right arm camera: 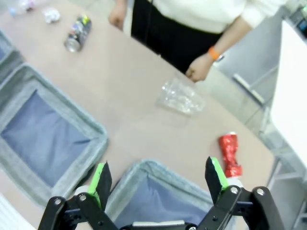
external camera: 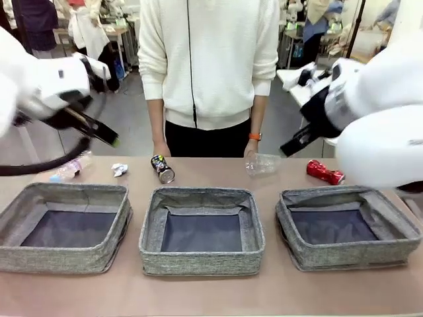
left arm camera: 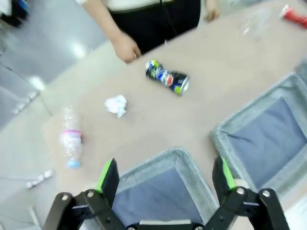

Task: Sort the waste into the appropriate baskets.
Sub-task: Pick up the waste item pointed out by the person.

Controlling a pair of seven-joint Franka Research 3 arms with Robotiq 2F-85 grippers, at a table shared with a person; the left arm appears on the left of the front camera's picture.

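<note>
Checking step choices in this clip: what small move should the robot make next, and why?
Probably lower the open right gripper toward the crushed red can: it lies nearest, just beyond the right grey woven basket, and nothing is sorted yet.

White-sweatered person (external camera: 208, 59) behind tan table (external camera: 211, 173)

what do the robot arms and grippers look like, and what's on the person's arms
The left arm and right arm have rounded white shells; a black cable loops off the left. The left gripper and right gripper are black with green pads. The person wears white sleeves and an orange wristband.
</note>
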